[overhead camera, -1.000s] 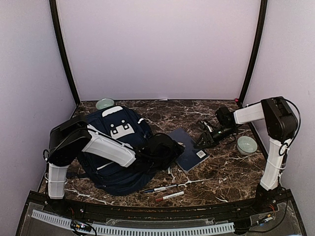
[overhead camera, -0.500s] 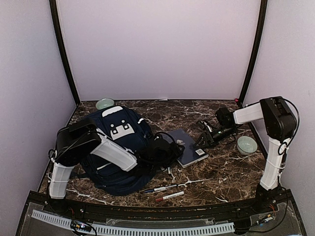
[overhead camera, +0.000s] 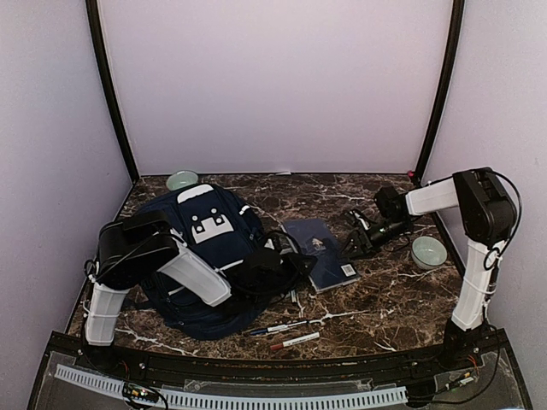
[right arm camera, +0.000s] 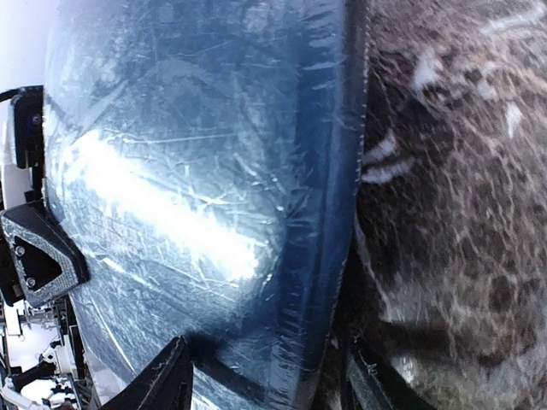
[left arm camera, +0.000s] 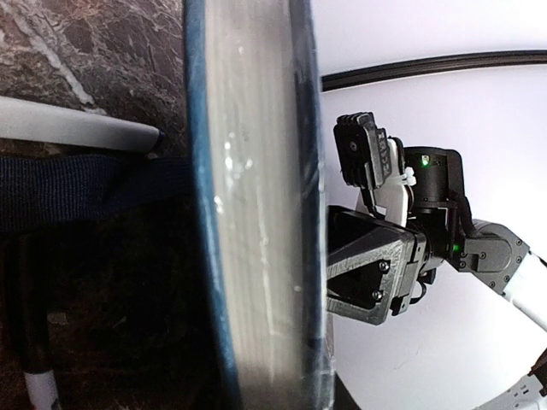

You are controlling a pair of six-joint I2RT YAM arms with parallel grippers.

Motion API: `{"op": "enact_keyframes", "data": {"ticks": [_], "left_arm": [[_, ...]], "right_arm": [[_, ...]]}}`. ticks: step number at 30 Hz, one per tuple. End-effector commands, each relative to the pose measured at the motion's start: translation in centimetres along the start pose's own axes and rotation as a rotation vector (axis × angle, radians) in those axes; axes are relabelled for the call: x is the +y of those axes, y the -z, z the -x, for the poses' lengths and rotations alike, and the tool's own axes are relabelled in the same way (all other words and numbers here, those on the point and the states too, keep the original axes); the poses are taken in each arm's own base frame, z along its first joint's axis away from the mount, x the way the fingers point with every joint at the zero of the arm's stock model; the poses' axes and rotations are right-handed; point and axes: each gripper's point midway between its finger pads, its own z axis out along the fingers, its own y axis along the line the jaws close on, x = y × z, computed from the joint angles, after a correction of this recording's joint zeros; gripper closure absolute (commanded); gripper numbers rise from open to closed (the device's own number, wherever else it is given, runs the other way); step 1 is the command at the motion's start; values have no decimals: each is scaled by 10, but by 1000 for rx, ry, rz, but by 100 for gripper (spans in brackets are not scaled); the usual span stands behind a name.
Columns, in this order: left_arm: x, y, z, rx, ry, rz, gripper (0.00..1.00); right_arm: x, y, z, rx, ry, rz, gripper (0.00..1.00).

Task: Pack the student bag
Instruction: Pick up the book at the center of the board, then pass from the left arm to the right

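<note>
Right fingers [right arm camera: 168, 386] apart astride book [right arm camera: 197, 188] edge | left fingers [overhead camera: 289, 261] at opposite edge, state unclear

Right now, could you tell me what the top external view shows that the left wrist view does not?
Only the top external view shows the student bag whole, the back bowl and the right bowl. Only the left wrist view shows the pale page edge close up, standing nearly upright in the frame. Both show the blue book, the right claw and the marble table.
</note>
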Motion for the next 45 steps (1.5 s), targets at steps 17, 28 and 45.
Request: {"op": "enact_keyframes", "data": {"ticks": [17,28,45], "left_arm": [[-194,132,34,61,-336,-731,100],[-198,196,57,-73,-493,-753,100],[-184,237,97,-301,-452,-748,100]], "right_arm": [[143,164,32,-498,440,-72,0],[211,113,24,-351,403,304,17],[281,44,11,-238,448,505,31]]}}
